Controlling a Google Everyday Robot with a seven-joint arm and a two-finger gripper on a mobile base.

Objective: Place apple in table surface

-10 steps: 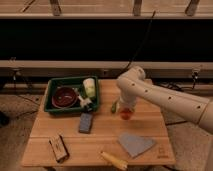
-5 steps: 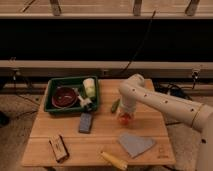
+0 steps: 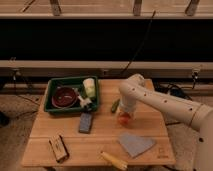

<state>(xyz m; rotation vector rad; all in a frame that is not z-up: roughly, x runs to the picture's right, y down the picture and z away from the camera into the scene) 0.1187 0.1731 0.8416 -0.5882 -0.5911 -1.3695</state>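
Near edge: corn cob (image 3: 115, 160), grey cloth (image 3: 136, 145), small wooden block (image 3: 59, 148). Mid table (image 3: 50, 125): apple (image 3: 124, 119) low at or on the wood, right of centre, gripper (image 3: 124, 113) directly over it; finger state cannot tell. Retreat seems left. Far left: green tray (image 3: 52, 84).

matt wooden table surface (image 3: 145, 125), hand (image 3: 125, 114), smooth apple (image 3: 124, 119)

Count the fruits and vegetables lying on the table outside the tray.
3: apple at the tool, pepper left of it, corn at the front edge. Others may be hidden.
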